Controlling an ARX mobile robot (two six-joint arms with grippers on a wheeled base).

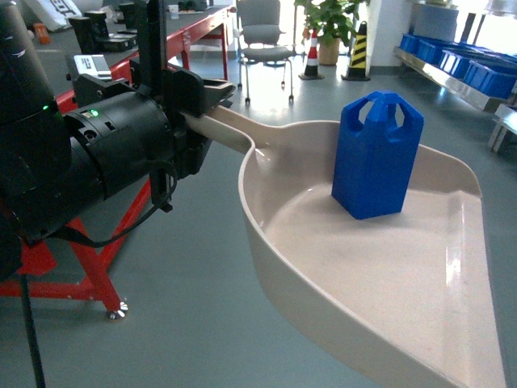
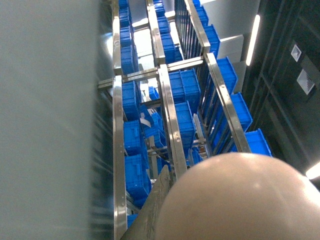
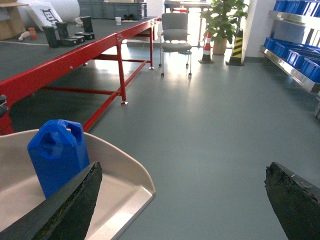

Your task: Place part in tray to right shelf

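Part upright in tray, carried above floor.
Left tool (image 1: pixel 212 95) clamped tray (image 1: pixel 388 283) handle; part (image 1: pixel 376 155) stood beyond it; right tool (image 3: pixel 182 200) gaped wide.

The tray (image 1: pixel 388 283) runs off the head view's bottom edge, hiding its front lip. Its handle end disappears inside the left gripper (image 1: pixel 206 97). In the left wrist view a blurred beige bulge (image 2: pixel 235 200), probably the tray's handle, blocks the lower steel rack (image 2: pixel 167 105).
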